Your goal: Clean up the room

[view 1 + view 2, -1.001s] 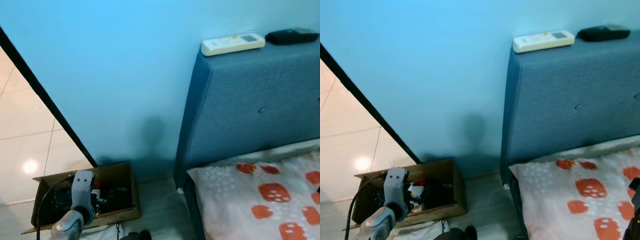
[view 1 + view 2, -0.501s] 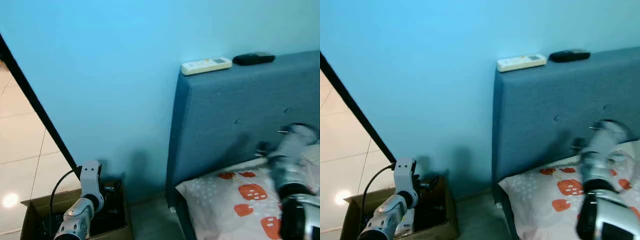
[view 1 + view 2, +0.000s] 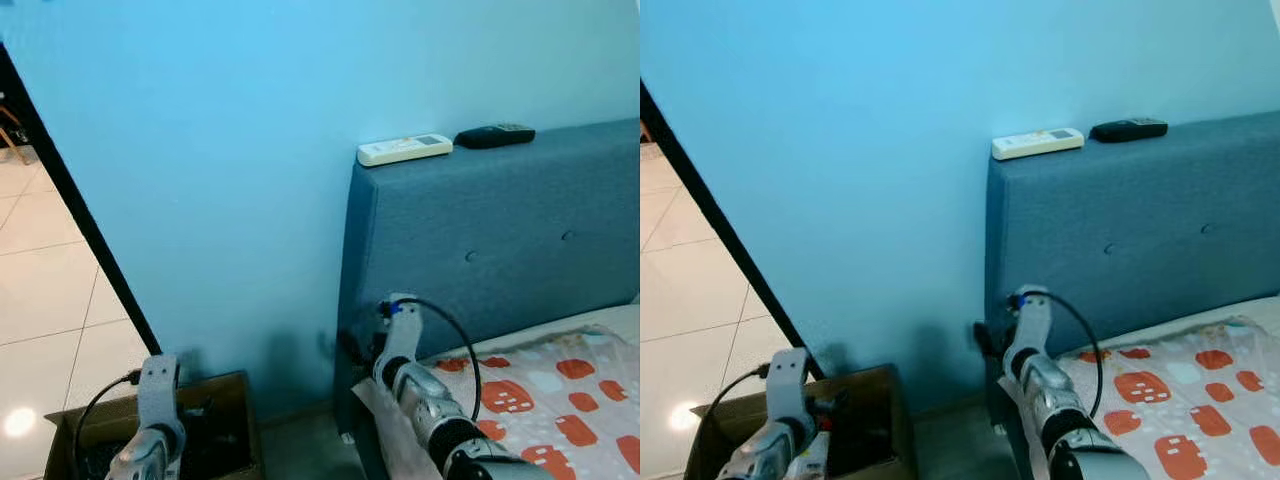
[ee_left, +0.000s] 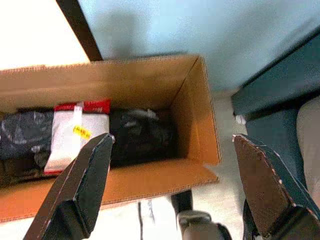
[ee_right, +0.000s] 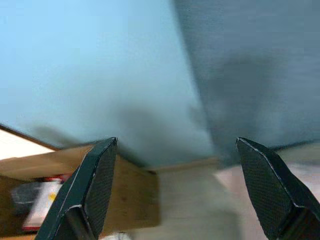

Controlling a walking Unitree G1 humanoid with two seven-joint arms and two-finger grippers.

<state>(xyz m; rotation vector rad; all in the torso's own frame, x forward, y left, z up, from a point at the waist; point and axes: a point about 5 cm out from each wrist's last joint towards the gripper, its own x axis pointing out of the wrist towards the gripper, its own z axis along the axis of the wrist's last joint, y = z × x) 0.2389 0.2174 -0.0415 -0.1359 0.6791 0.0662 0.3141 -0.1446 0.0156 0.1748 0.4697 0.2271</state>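
still early in the tidy-up, judging by what lies about. up on the top edge of the blue headboard (image 3: 500,230): a white remote (image 3: 404,149) and, just beside it, a dark remote (image 3: 494,135), both untouched and well above either arm. down on the floor against the blue wall (image 3: 220,150), just beside the bed's corner: an open cardboard box (image 4: 192,95) already holding a white packet with a red end (image 4: 70,135) and dark bagged stuff (image 4: 142,137), so perhaps a collecting spot, though hard to be sure.

left gripper (image 4: 172,190) spread wide over the box, nothing between the fingers (image 4: 85,182). right gripper (image 5: 172,190) likewise wide open and empty, aimed low at the wall and the headboard's side, with the box edge in its view; right arm (image 3: 410,385) raised in front of the headboard's lower corner, over the spotted pillow (image 3: 560,400).

nothing in hand, then. probably left to do: reach up for the two remotes and put them somewhere proper
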